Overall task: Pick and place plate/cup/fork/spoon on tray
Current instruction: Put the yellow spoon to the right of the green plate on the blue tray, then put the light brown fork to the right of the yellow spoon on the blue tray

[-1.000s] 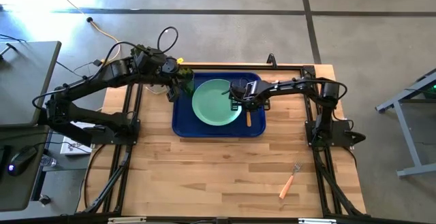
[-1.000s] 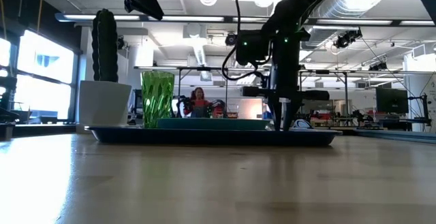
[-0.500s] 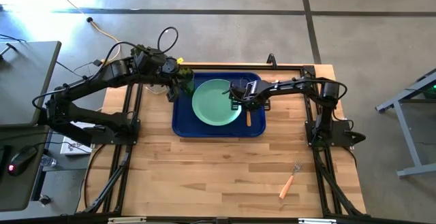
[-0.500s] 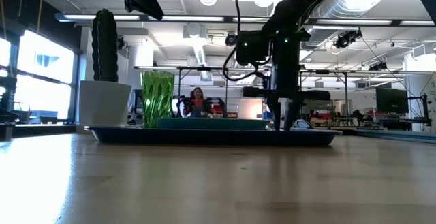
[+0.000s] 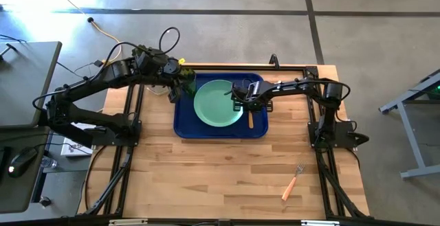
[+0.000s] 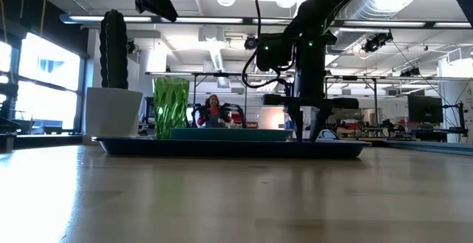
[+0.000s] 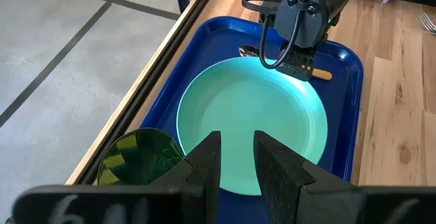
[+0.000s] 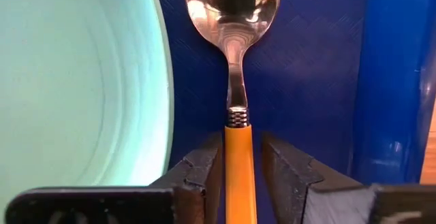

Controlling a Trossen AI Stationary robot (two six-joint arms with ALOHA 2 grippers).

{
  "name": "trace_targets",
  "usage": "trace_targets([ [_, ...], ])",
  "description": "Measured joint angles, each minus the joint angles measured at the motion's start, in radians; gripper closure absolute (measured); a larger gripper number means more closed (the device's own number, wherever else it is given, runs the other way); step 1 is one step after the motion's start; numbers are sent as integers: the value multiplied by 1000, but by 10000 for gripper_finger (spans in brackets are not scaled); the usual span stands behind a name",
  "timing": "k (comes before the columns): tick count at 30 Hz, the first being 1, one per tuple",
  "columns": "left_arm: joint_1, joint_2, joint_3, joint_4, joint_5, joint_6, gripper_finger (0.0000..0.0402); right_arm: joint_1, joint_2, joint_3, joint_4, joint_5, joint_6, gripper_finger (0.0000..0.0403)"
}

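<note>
The dark blue tray [image 5: 220, 132] holds the mint-green plate [image 5: 216, 104], the green cup [image 5: 187, 83] at its far left corner, and the spoon [image 8: 235, 60]. The spoon lies flat on the tray's floor to the right of the plate. My right gripper [image 8: 240, 149] is open and low over the tray [image 6: 307, 128], one finger on each side of the spoon's orange handle [image 8: 238, 163], with narrow gaps. My left gripper [image 7: 237, 149] is open and empty, high above the cup [image 6: 171, 106]. The fork [image 5: 293, 180] lies on the table near the front right.
A cactus in a white pot [image 6: 113, 88] stands just beyond the tray's left end, close to the cup. The wooden table in front of the tray holds only the fork. A person shows in the room far behind the table.
My right gripper has opened over the tray and let go of the spoon's handle. The spoon stays lying on the tray beside the plate.
</note>
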Motion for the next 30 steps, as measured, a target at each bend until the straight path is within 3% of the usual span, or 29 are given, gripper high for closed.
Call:
trace_targets([
  [6, 0, 0, 0, 0, 0, 25, 326, 0, 0, 0, 0, 0, 6, 290],
  [17, 0, 0, 0, 0, 0, 25, 326, 4, -18, 3, -14, -50, -18, 286],
  [30, 0, 0, 0, 0, 0, 25, 326, 83, -153, 3, -55, -54, 53, 286],
])
